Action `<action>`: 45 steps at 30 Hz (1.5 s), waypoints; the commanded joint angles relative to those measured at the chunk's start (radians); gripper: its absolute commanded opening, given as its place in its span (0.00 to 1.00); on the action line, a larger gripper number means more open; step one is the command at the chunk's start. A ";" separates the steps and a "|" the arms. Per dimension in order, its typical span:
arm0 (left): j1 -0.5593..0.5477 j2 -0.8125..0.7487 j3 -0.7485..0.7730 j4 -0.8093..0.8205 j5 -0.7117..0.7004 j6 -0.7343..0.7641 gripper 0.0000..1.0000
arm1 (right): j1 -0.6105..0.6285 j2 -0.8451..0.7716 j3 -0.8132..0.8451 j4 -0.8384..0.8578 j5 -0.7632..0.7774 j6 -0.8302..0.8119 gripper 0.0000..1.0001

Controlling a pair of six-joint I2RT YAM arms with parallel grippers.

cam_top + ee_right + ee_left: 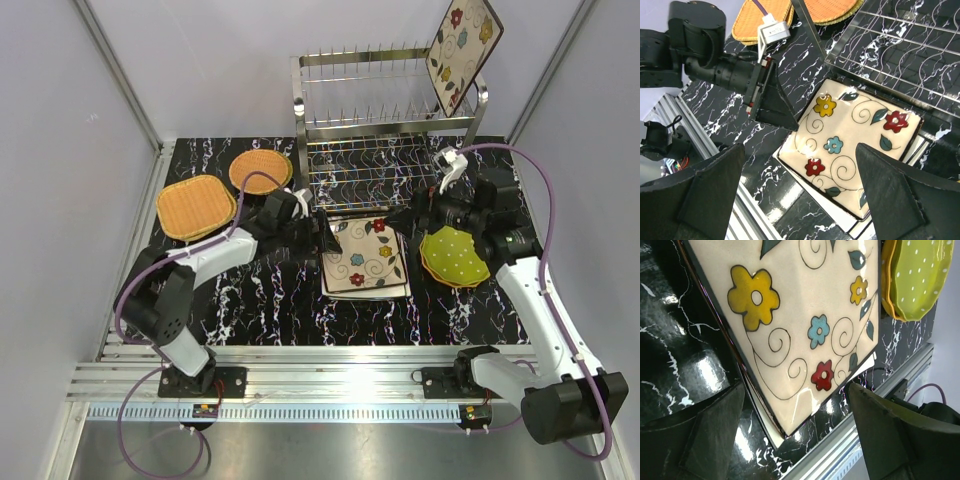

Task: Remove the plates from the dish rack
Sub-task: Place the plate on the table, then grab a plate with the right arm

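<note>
Gleaming black marbled tabletop (270, 300) under dish rack (385, 122), grey walls (60, 120) around.

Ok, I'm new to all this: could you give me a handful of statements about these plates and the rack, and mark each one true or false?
1. A flower-patterned plate stands in the dish rack. True.
2. The lime-green dotted plate lies left of the woven plates. False: it lies on the right side of the table, and the woven plates are on the left.
3. The left gripper is clamped shut on a plate. False: its jaws stand open over the flowered plate lying on the table.
4. That flowered plate rests on a cream plate. True.
5. The right gripper is open and holds nothing. True.
</note>
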 commanded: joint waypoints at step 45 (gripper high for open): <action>0.011 -1.092 -0.113 -0.512 -0.764 0.192 0.99 | -0.008 0.478 1.118 -0.158 0.775 0.095 0.96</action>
